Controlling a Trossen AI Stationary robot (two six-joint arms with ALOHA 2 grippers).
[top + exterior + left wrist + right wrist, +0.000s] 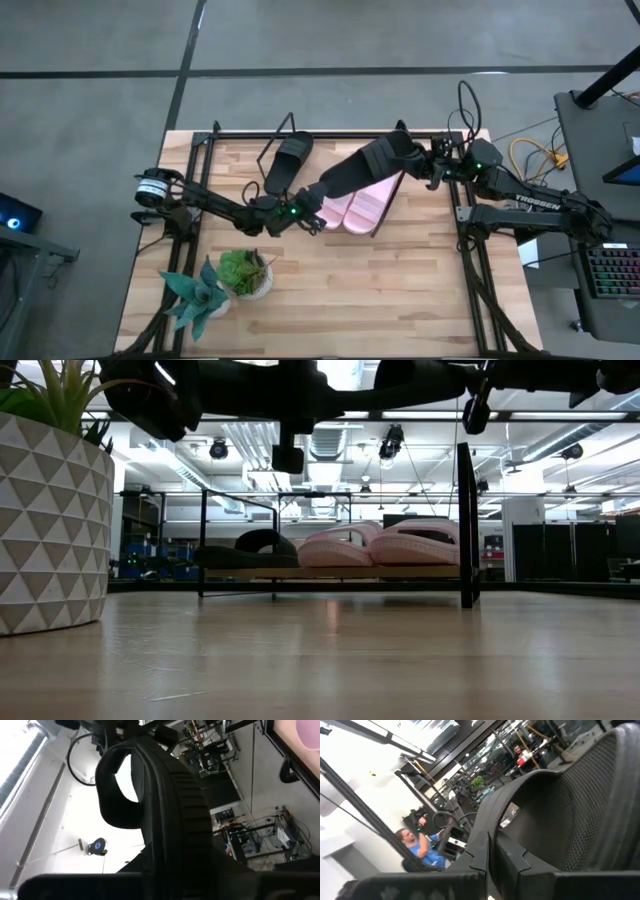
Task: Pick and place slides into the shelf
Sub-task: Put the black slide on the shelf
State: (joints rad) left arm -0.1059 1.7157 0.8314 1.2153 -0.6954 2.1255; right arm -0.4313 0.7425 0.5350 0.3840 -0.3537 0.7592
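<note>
Left gripper (pixel 305 213) clamps one end of a black slide (pixel 365 170), right gripper (pixel 432 163) clamps the other, held above pink slides (pixel 355 207) on shelf (pixel 395 205); second black slide (pixel 288 160) already shelved; risk: arms pulling unevenly could drop it onto the pink pair.

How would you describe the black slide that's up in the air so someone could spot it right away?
Find the shelf at the table's far edge, holding two pink slides and one black slide. Above the pink ones hangs the other black slide, gripped at its ends by the left pincer and right pincer: the only one airborne.
</note>
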